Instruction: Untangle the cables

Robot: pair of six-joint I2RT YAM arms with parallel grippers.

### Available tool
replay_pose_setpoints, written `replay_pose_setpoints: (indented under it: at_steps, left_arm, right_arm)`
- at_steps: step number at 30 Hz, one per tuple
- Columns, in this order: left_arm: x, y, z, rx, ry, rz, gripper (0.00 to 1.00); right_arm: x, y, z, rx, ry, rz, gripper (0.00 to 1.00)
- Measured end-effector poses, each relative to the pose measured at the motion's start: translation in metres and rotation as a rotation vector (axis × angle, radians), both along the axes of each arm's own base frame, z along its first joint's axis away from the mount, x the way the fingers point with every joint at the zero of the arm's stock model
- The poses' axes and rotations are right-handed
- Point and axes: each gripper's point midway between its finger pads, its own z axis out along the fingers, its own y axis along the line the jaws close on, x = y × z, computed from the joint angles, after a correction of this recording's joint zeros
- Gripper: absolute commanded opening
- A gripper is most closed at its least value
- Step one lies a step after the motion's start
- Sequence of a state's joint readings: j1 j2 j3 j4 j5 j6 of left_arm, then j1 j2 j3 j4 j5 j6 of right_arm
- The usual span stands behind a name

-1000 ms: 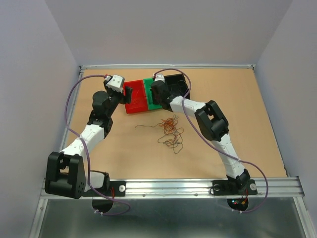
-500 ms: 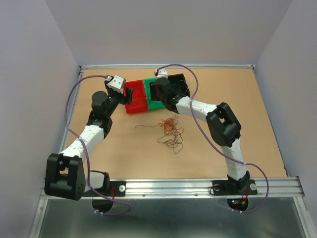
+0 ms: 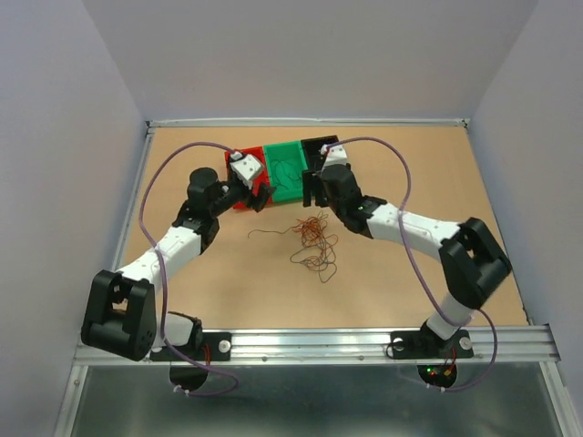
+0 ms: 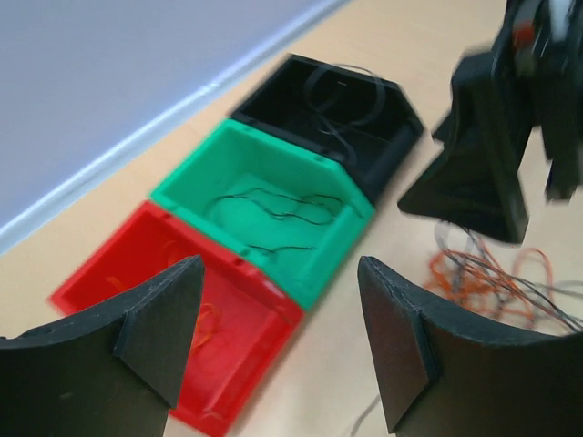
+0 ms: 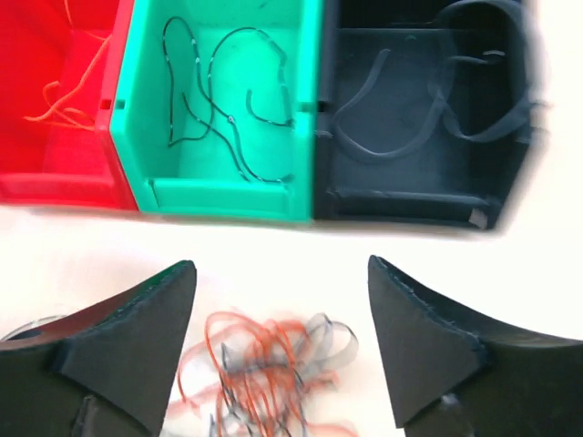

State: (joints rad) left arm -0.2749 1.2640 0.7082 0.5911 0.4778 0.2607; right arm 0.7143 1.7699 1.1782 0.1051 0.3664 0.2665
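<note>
Orange, brown and dark cables [image 3: 312, 238] lie knotted in a loose heap on the table [image 3: 437, 182], nearer the arm bases than anything else. One thin strand trails off to the left.

Just beyond the heap are both grippers. The right gripper [image 5: 282, 350] hovers over the heap's far edge. Its fingers [image 5: 137, 341] are spread wide with nothing between them, and the blurred wires show in the gap. The left gripper [image 4: 278, 350] hangs further left, by the near corner of the red bin [image 4: 159, 250], also wide open and empty.

Farthest away, three bins stand touching in a row. The red bin holds a curl of orange wire [image 5: 64, 100]. The green bin [image 5: 219, 196] beside it holds thin dark wires [image 5: 228, 109]. The black bin [image 5: 410, 205] on the right holds dark loops [image 5: 401, 118].

With strands lying in each bin and most of the knot on the table, the job looks like sorting by colour and is far from done. This looks like the gap between picks: neither gripper holds anything, and the left one seems on its way to take the next wire.

That move calls for coming down on a single strand at the fringe of the heap. The fingers must close fully, as the wire is very fine. Drawing it out slowly should keep the rest from lifting with it, and the right gripper could pin the heap meanwhile.
</note>
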Motion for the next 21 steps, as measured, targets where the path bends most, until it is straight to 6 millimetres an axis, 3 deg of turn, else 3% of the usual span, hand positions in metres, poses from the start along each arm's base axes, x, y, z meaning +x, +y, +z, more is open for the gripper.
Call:
replay_pose_setpoints:
  at_steps: [6, 11, 15, 19, 21]
  left_arm:
    - [-0.047, -0.064, -0.041, 0.166, 0.042, -0.294, 0.93]
    - [-0.081, -0.096, -0.057, 0.269, 0.012, -0.449, 0.90]
    - [-0.080, -0.106, -0.078, 0.335, 0.049, -0.493, 0.87]
    - [-0.074, -0.113, -0.106, 0.401, 0.119, -0.506, 0.82]
    - [-0.072, -0.114, -0.118, 0.425, 0.149, -0.505, 0.75]
  right_arm:
    - [-0.041, -0.054, 0.043, 0.067, -0.093, -0.081, 0.91]
    - [-0.054, -0.084, 0.043, 0.074, -0.109, -0.146, 0.92]
    - [-0.058, -0.096, 0.035, 0.060, -0.099, -0.176, 0.92]
    - [-0.061, -0.100, 0.040, 0.072, -0.109, -0.182, 0.93]
    - [-0.062, -0.101, 0.043, 0.079, -0.116, -0.182, 0.93]
